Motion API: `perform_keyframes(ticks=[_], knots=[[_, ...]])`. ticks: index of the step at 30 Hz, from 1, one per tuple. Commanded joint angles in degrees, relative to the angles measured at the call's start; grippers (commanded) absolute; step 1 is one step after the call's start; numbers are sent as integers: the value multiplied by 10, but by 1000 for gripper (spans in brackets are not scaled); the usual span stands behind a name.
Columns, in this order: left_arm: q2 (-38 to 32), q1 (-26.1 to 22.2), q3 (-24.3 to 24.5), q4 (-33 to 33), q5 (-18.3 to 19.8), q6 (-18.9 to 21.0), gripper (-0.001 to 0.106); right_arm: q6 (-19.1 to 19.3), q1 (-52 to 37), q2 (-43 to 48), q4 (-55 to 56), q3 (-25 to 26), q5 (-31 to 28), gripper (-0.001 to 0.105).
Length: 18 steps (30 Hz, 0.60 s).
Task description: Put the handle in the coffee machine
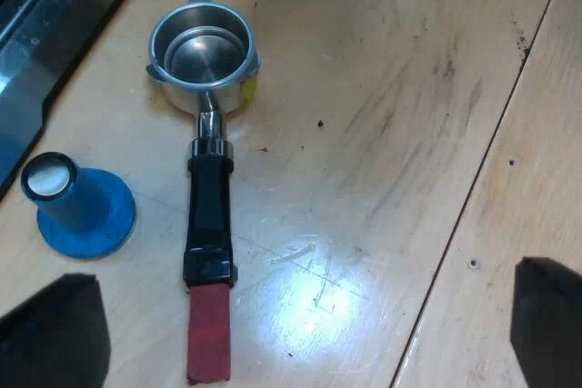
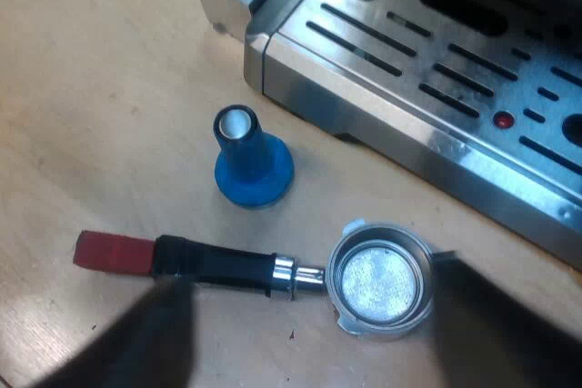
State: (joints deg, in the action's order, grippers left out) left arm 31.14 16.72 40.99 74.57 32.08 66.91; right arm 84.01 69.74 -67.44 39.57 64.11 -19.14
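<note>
Wooden worktop (image 1: 409,134) carries everything. Coffee machine (image 2: 436,70): slotted steel drip tray shows. Left pincer (image 1: 300,338) wide, nothing held, over worktop near holder's red end. Right pincer (image 2: 323,347) wide, fingers straddling holder. Holder (image 1: 207,179) loose, flat on worktop, basket up, near drip tray. Blue tamper (image 1: 82,211) upright between holder and machine, touching neither.

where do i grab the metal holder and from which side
Grip the metal holder by its dark handle, midway along, coming straight down from above and closing across it. It lies flat on the table; the handle is straight and narrow, the basket wide and round.
</note>
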Motion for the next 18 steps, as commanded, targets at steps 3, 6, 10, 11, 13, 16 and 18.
perform_keyframes(ticks=[3, 6, 10, 11, 13, 16, 18], knots=[[0, -1, 2, -3, -6, 0, 90, 6, -14, 1, 1, 6, 22, 78], [0, -1, 2, -3, -6, 0, 90, 0, -18, -7, 1, 6, 29, 72], [0, -1, 2, -3, -6, 0, 90, -10, -35, -28, 1, 6, 45, 70], [0, -1, 2, -3, -6, 0, 90, -26, -40, -36, 1, 6, 54, 70], [0, -1, 2, -3, -6, 0, 90, -39, -50, -45, 1, 6, 68, 70], [0, -1, 2, -3, -6, 0, 90, -46, -68, -61, 1, 6, 95, 70], [0, -1, 2, -3, -6, 0, 90, -46, -77, -68, -3, 6, 106, 72]])
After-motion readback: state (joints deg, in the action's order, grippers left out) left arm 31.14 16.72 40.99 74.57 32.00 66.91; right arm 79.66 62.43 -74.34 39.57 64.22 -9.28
